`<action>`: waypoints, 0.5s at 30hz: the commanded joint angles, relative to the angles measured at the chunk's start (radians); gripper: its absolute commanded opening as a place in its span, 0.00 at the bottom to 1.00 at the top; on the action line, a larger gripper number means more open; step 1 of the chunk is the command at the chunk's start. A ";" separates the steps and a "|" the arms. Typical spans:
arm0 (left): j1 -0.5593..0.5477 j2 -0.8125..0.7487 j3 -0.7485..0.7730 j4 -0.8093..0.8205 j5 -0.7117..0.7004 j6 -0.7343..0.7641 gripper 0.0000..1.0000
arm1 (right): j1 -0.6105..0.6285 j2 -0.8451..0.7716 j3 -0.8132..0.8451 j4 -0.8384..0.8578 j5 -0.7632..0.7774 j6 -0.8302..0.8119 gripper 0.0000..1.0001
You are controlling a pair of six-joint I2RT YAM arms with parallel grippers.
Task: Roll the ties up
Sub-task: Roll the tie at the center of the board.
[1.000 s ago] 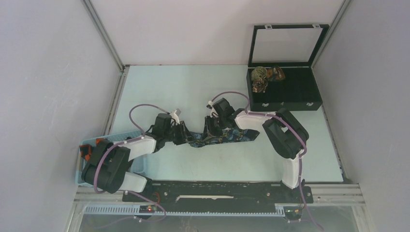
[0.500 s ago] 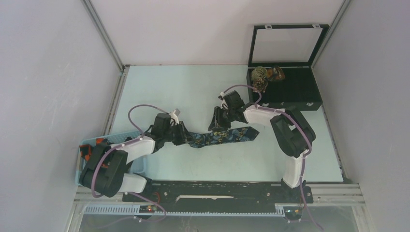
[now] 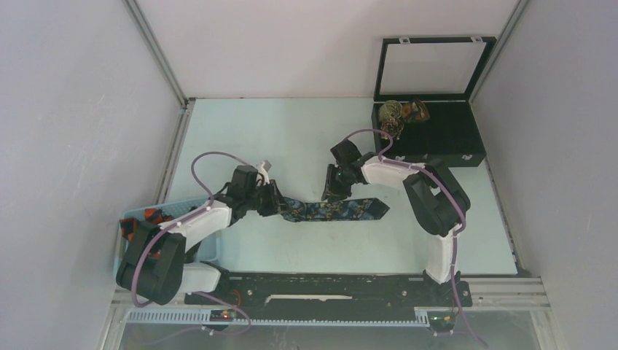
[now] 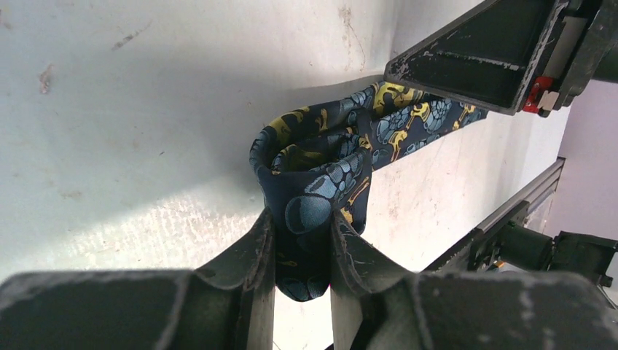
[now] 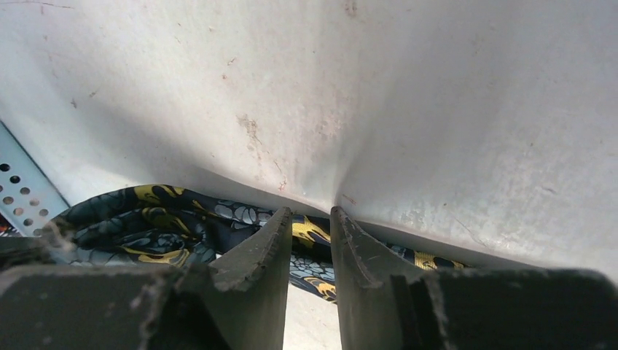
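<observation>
A dark navy tie [image 3: 342, 210] with yellow and blue specks lies flat across the middle of the table, its pointed end to the right. Its left end is folded into a small loop [image 4: 313, 157]. My left gripper [image 3: 279, 204] [image 4: 300, 219] is shut on that folded end, with fabric pinched between the pads. My right gripper [image 3: 334, 194] [image 5: 311, 213] hovers over the tie's middle, at its far edge. Its jaws stand a narrow gap apart with nothing pinched, and the tie [image 5: 153, 226] runs beneath the fingers.
An open black box [image 3: 437, 138] stands at the back right with three rolled ties [image 3: 393, 111] in its left corner. A light blue basket [image 3: 138, 216] holding orange-red cloth sits at the near left, beside the left arm's base.
My right gripper has shifted a little toward the far right. The left gripper has closed tighter on the folded end and barely moved.
</observation>
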 commanded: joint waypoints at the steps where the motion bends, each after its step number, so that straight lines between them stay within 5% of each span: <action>1: -0.003 -0.034 0.048 -0.054 -0.038 0.042 0.12 | 0.019 -0.008 0.014 -0.124 0.107 0.019 0.29; 15: -0.079 0.020 0.220 -0.297 -0.307 0.149 0.10 | 0.016 -0.118 0.014 -0.145 0.129 -0.004 0.30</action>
